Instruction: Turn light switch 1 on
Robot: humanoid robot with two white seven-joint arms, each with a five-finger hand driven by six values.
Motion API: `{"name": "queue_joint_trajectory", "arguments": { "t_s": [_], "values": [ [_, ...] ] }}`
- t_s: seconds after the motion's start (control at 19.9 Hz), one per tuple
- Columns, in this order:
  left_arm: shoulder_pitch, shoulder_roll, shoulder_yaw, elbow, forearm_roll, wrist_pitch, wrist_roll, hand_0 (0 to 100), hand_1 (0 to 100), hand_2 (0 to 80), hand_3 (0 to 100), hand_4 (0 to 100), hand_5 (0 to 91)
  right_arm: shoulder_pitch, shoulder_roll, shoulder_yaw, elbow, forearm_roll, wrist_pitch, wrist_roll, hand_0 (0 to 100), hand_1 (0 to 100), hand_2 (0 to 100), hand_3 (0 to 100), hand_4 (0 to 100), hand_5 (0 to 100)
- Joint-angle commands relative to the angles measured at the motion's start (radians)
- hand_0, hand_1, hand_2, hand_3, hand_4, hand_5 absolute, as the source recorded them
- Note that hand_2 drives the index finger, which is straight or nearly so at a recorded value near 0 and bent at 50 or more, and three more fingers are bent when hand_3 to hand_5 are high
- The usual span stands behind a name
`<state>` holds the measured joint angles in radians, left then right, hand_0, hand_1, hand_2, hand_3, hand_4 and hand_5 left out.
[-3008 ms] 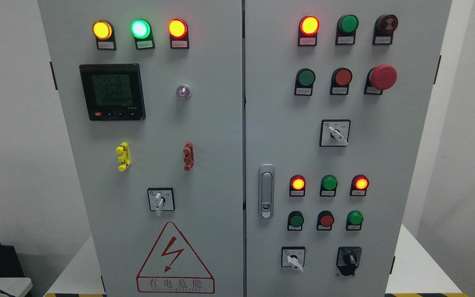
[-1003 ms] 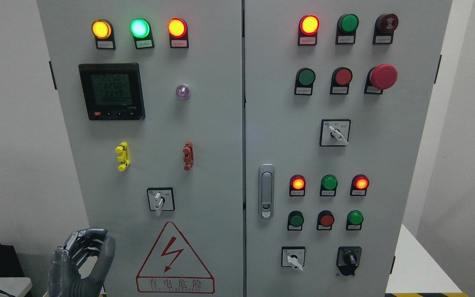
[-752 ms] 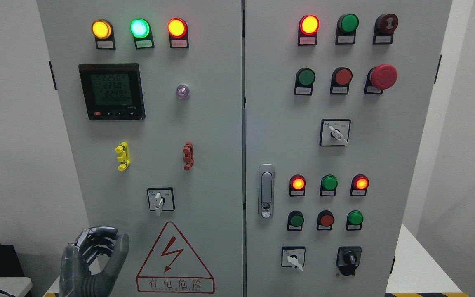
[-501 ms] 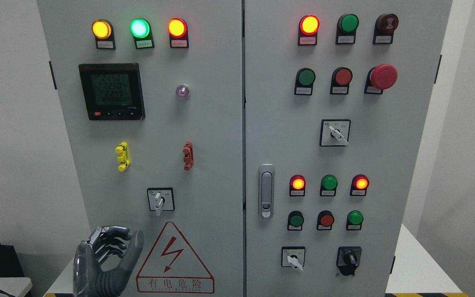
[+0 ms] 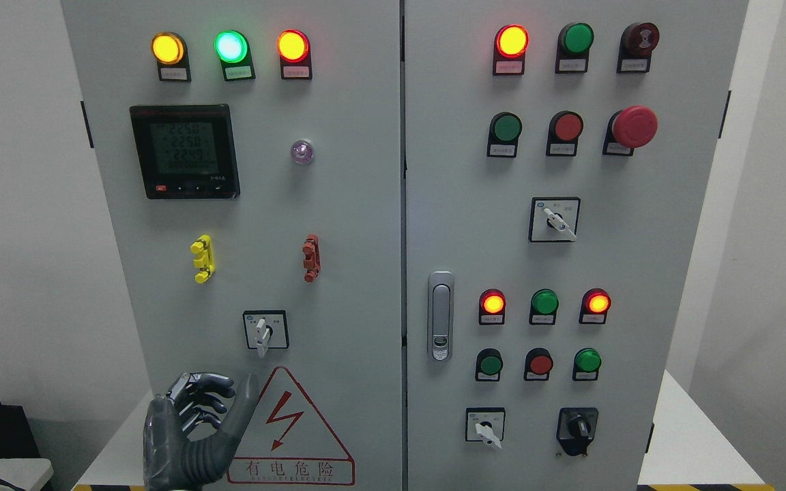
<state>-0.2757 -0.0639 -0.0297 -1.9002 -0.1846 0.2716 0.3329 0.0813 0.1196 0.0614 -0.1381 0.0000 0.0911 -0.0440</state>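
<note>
A small rotary selector switch (image 5: pixel 265 331) with a white lever pointing down sits low on the left door of the grey control cabinet (image 5: pixel 338 204). My left hand (image 5: pixel 233 401), dark grey, rises from the lower left. It is below and left of that switch and apart from it, in front of the red hazard triangle (image 5: pixel 289 429). Its fingers (image 5: pixel 205 399) are half bent, the thumb stands up beside them, and nothing is held. The right arm is out of view.
The left door carries three lit lamps (image 5: pixel 230 46), a digital meter (image 5: pixel 184 151), a yellow clip (image 5: pixel 202 258) and a red clip (image 5: pixel 311 258). The right door has a handle (image 5: pixel 441 315), lamps, push buttons, a red mushroom button (image 5: pixel 634 127) and more selector switches (image 5: pixel 554 219).
My left hand came into view at the lower left and has moved right and slightly up toward the selector switch. The lamps and switches look unchanged.
</note>
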Motion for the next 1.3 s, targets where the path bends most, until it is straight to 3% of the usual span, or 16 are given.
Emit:
{"name": "queue_joint_trajectory", "arguments": {
  "t_s": [0.0,1.25],
  "values": [
    [-0.025,-0.014,-0.035,-0.005,-0.015,0.053,0.034,4,55,57.2,70,77,74.7,0.000,0.000,0.000,0.000,-0.017,-0.001,0.000,12,39,0,0,0,0],
    [-0.118,-0.031,-0.073,0.004,-0.045,0.190,0.083,11,58,57.4,71,77,76.4,0.000,0.000,0.000,0.000,-0.017,-0.001,0.000,12,39,0,0,0,0]
  ]
}}
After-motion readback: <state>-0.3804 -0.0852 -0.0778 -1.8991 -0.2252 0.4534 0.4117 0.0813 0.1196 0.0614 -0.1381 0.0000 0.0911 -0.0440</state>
